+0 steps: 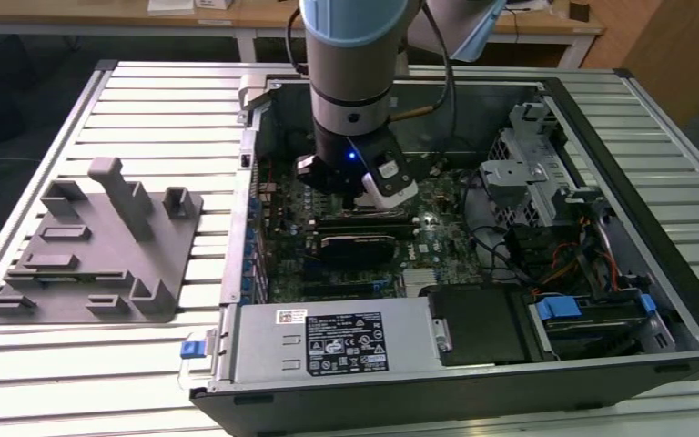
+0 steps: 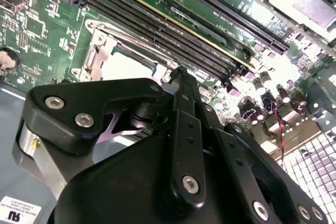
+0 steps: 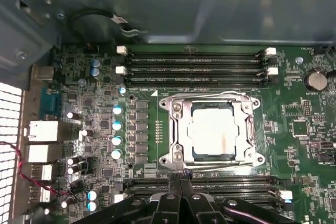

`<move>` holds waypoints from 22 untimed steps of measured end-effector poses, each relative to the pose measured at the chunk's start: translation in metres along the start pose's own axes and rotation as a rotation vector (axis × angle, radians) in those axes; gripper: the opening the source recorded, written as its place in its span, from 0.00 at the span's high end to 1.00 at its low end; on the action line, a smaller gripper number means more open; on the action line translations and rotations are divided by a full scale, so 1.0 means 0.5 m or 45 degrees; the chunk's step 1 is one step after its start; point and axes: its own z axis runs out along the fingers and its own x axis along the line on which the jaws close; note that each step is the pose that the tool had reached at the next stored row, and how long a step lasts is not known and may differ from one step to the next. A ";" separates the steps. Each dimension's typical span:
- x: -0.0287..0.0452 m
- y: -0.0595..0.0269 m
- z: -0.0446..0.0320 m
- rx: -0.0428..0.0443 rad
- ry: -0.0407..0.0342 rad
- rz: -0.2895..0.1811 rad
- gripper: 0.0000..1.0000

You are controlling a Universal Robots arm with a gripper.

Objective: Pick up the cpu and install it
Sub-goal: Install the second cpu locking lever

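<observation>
Inside the socket sits the cpu (silvery top up, framed by the metal bracket). Gripper hangs just beside the socket, over the nearest memory slots; fingers look drawn together, holding nothing. Motherboard lies in the case.

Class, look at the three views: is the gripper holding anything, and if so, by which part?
Nothing held. The cpu already lies in the motherboard socket, and the gripper sits beside the socket's edge, its fingertips together with nothing between them.
</observation>
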 end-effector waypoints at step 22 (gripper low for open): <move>-0.046 0.055 0.014 0.112 -0.0006 0.000 0.89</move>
